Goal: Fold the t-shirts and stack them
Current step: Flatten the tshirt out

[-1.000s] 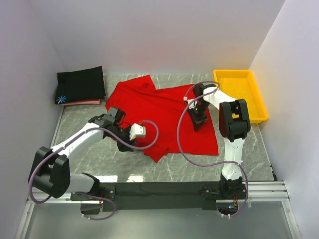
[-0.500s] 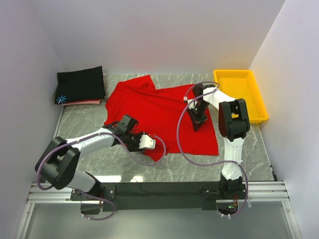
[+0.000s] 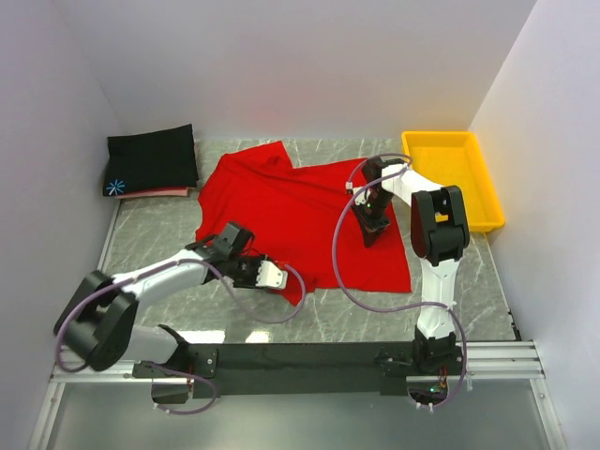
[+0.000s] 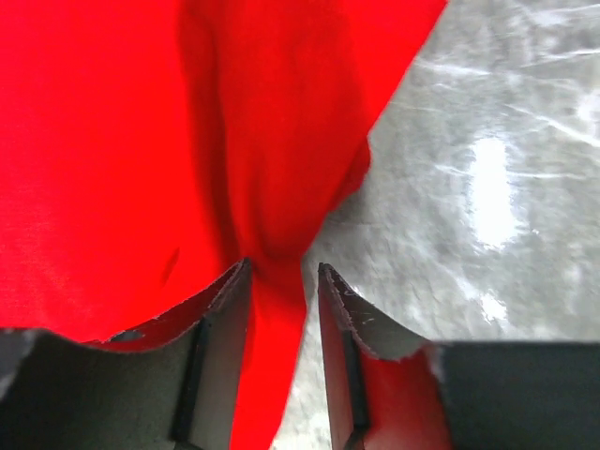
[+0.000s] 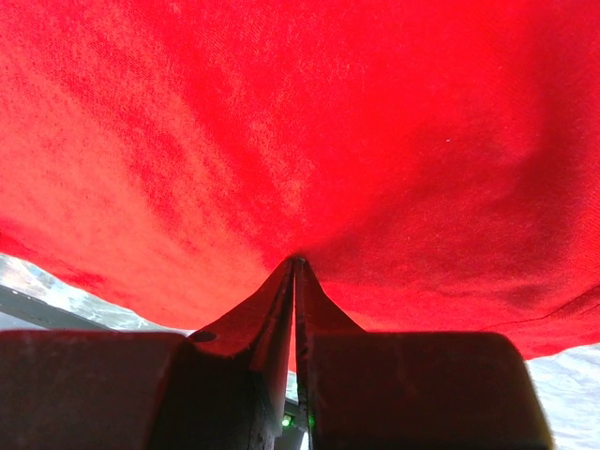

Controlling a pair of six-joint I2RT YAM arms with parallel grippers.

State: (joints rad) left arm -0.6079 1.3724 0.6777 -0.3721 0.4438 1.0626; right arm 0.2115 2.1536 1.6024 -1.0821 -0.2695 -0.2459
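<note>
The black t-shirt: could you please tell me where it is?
In the top view, the black t-shirt lies folded in the far-left table corner, atop a pink shirt, left of the red t-shirt.

In the top view the pink shirt [image 3: 155,194], at 10 o'clock on the table [image 3: 150,234], lies almost wholly under the black shirt [image 3: 152,159]; only a thin strip shows. The mark [image 3: 115,187] on the black shirt is too small to read. The fingertips of the left gripper [image 3: 284,281] and of the right gripper [image 3: 369,236] are too small to tell apart there. In the left wrist view the red shirt [image 4: 112,141] is cut off at 12 and 9 o'clock, and the fold between the fingers [image 4: 220,319] runs out at 6 o'clock. In the right wrist view the shirt is cut off at 12, 3 and 9 o'clock; what sits between the pressed fingers [image 5: 262,319] is hidden.
</note>
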